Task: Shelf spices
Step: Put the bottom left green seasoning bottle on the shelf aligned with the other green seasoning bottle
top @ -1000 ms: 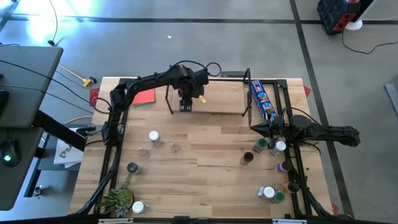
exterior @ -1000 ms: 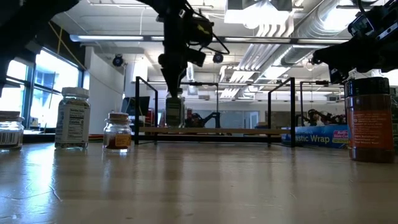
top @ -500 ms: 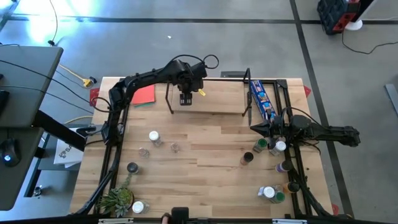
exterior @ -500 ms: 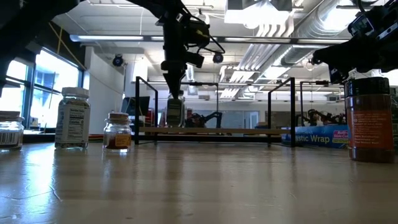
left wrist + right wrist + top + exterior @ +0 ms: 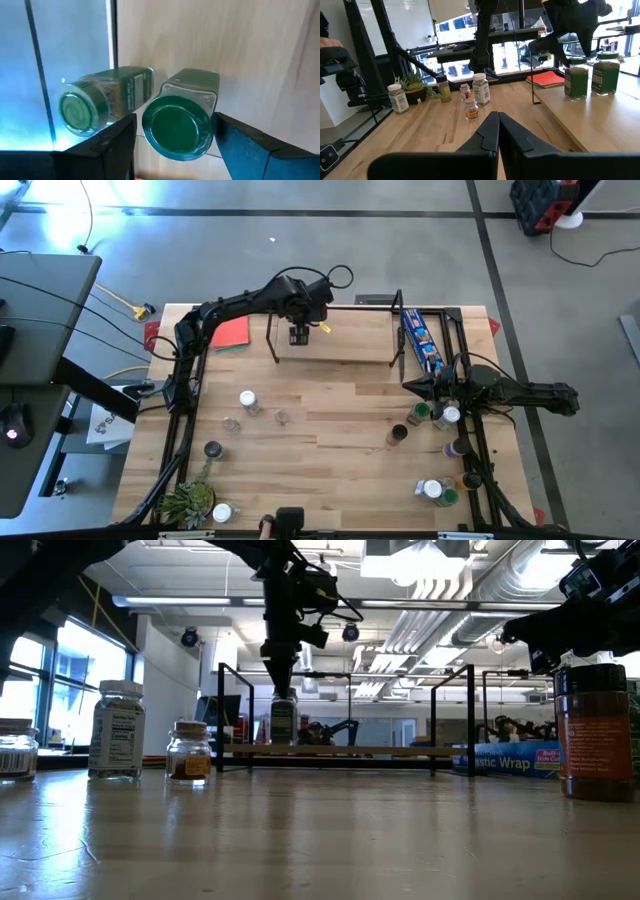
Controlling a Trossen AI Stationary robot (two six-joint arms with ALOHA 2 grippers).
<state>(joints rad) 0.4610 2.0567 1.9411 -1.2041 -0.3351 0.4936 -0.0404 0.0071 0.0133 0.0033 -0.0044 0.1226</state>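
The wooden bench [image 5: 330, 430] carries the shelf [image 5: 335, 345] at its 12 o'clock edge. Above the shelf's left end, the left hand [image 5: 299, 335] hangs with fingers apart either side of a green-lidded spice jar [image 5: 180, 122], standing upright beside a second green-lidded jar [image 5: 97, 105]. At 3 o'clock the right hand [image 5: 497, 131] waits, fingers together, near more jars [image 5: 440, 416].

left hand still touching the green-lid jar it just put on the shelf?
Still touching. Left wrist view: the left hand is open, with one finger against the green-lid jar.
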